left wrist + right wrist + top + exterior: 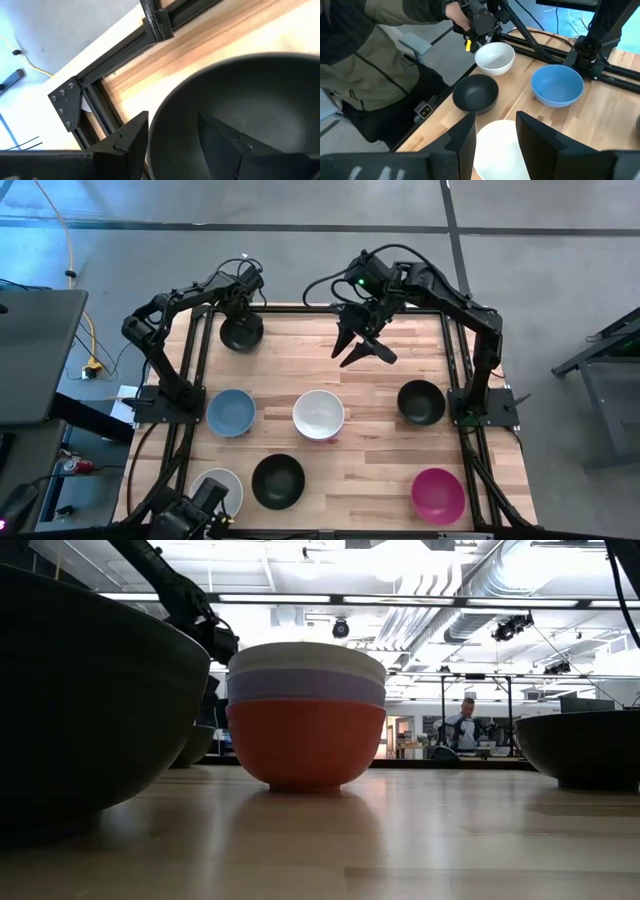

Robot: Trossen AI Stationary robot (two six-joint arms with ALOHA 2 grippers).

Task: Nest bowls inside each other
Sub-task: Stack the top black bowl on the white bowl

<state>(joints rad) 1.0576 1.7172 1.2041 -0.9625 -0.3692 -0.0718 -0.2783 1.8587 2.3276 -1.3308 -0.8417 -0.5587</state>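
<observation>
Sitting nearest the table's front edge, at about 7, 6 and 4 o'clock, are a white bowl (218, 489), a black bowl (278, 480) and a magenta bowl (438, 493). Next come a blue bowl (231, 412), the central stack (306, 715) (white over lavender over red, its white top at (319, 414)) and another black bowl (421, 401) at 3 o'clock. Farther back, the right gripper (362, 345) hovers at 12 o'clock, part open and empty. At 11 o'clock the left gripper (240, 312) straddles the rim of a third black bowl (241, 332), one finger (225, 140) inside and one outside.

If the pinch is shallow, I judge the smooth wall could slip or tilt in transit, or catch the stack's rim and shove it.

Pale wooden planks form the tabletop (380, 470), framed in black rails (190, 370). A person in a jacket (365, 65) sits beside the table; beyond, another person (464, 723) stands in a bright workshop.
</observation>
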